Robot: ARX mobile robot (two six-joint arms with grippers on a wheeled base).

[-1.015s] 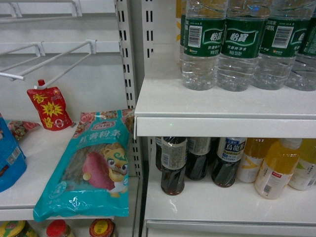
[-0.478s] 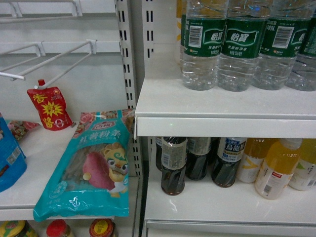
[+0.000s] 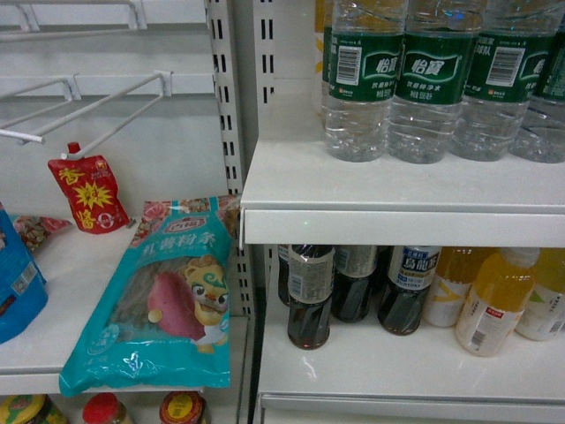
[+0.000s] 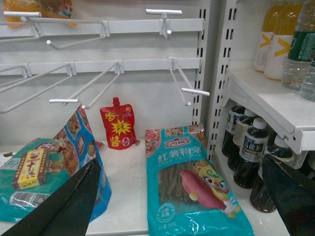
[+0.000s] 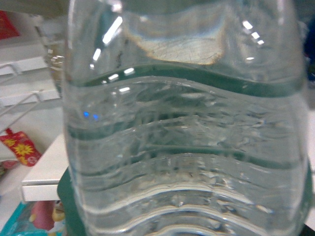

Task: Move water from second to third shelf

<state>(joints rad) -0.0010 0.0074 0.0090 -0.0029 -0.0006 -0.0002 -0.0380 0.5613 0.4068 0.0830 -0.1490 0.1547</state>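
Clear ribbed plastic fills most of the right wrist view: a water bottle (image 5: 187, 137) is pressed right up against that camera, green label band crossing it, so close that the right gripper itself can't be made out, and whether it has closed on the bottle I cannot tell. Over on the left wrist view, the left gripper (image 4: 182, 196) hangs wide open with nothing between its dark fingers (image 4: 74, 201), facing the teal noodle bag (image 4: 189, 187) and the red pouch (image 4: 118, 128). From the head camera, neither arm shows; the row of water bottles (image 3: 428, 84) stands on the upper shelf (image 3: 397, 190), cola bottles (image 3: 311, 296) below on the lower shelf (image 3: 406, 367). My read: this is the carrying step, right arm bringing its held bottle to the upper shelf. The ribs run across the right wrist frame, so the long axis looks vertical, cap end up and out of shot. Next comes setting it down on the upper shelf
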